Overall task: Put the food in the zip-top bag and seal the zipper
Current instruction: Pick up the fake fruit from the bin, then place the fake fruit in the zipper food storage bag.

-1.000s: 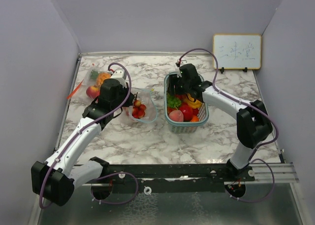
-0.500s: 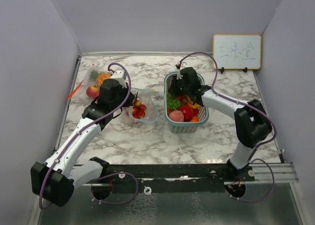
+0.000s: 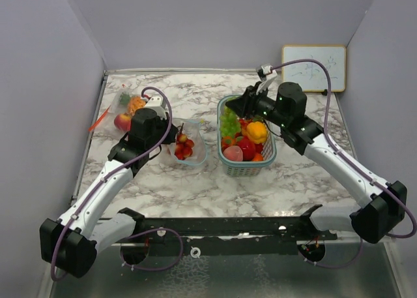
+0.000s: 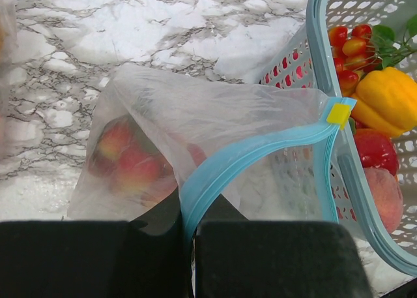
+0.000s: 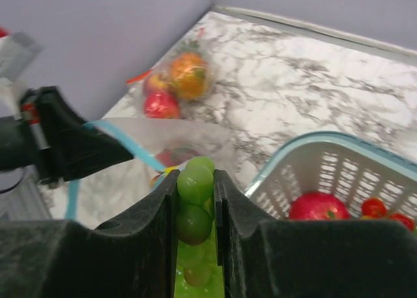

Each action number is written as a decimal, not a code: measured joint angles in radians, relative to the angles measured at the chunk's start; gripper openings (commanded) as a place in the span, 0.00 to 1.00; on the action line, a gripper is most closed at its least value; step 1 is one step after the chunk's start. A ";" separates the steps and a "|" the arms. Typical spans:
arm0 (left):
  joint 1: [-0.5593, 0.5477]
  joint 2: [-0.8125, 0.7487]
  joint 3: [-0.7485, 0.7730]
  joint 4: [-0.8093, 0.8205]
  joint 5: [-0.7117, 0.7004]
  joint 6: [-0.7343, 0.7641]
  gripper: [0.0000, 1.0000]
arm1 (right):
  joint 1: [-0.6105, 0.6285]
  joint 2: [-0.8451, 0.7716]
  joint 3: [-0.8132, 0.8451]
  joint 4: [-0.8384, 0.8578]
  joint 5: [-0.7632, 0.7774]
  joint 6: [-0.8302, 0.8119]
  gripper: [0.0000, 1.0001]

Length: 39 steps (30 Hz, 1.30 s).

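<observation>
The zip-top bag point(image 3: 189, 145) lies left of the teal basket point(image 3: 260, 164), with red round fruits point(image 3: 184, 147) inside it. My left gripper point(image 4: 187, 229) is shut on the bag's blue zipper rim point(image 4: 260, 151) and holds its mouth open; the yellow slider point(image 4: 339, 113) sits at the far end. My right gripper point(image 5: 195, 180) is shut on a bunch of green grapes point(image 5: 195, 193), raised above the basket's left rim point(image 3: 221, 109) and pointing toward the bag point(image 5: 156, 138). A yellow pepper point(image 3: 257, 131), red pepper point(image 3: 245, 146), peach point(image 3: 233, 154) and cherry tomatoes point(image 4: 348, 44) remain in the basket.
A second clear bag point(image 3: 128, 106) with an orange and red fruit lies at the far left by the wall. A small whiteboard point(image 3: 313, 68) stands at the back right. The basket wall point(image 4: 326, 24) is close to the right of the open bag.
My right gripper closed on the green grapes inside the basket and lifted them out, with the arm swinging up and its elbow out to the right. The left arm kept holding the bag.
</observation>
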<state>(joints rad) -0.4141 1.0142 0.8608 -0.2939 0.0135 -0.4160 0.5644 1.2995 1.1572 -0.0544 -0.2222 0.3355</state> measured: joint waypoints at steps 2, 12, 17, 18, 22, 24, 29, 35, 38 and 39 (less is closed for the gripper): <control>0.000 0.000 -0.013 0.018 0.002 -0.006 0.00 | 0.011 -0.026 -0.016 0.022 -0.065 0.000 0.01; 0.000 0.001 -0.039 0.061 0.028 -0.040 0.00 | 0.145 -0.025 -0.085 0.204 -0.243 0.036 0.01; 0.000 0.001 -0.039 0.061 0.034 -0.042 0.00 | 0.231 0.074 -0.086 0.325 -0.233 0.056 0.01; 0.000 0.001 -0.039 0.061 0.036 -0.042 0.00 | 0.244 0.100 -0.087 0.346 -0.224 0.058 0.01; 0.000 0.001 -0.039 0.061 0.047 -0.042 0.00 | 0.254 0.180 -0.087 0.399 -0.177 0.064 0.01; 0.000 0.001 -0.038 0.061 0.048 -0.042 0.00 | 0.261 0.220 -0.087 0.411 -0.144 0.064 0.08; 0.000 0.001 -0.038 0.061 0.050 -0.042 0.00 | 0.268 0.308 -0.086 0.394 -0.039 0.055 0.47; 0.000 0.002 -0.038 0.061 0.050 -0.042 0.00 | 0.278 0.301 -0.066 0.310 0.037 0.000 0.76; 0.000 0.003 -0.038 0.061 0.051 -0.042 0.00 | 0.281 0.224 -0.066 0.248 0.085 -0.026 0.85; 0.000 0.004 -0.038 0.061 0.051 -0.042 0.00 | 0.282 0.192 -0.066 0.231 0.101 -0.034 0.85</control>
<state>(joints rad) -0.4141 1.0183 0.8230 -0.2325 0.0647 -0.4576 0.8459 1.4918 1.0912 0.1768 -0.1207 0.3016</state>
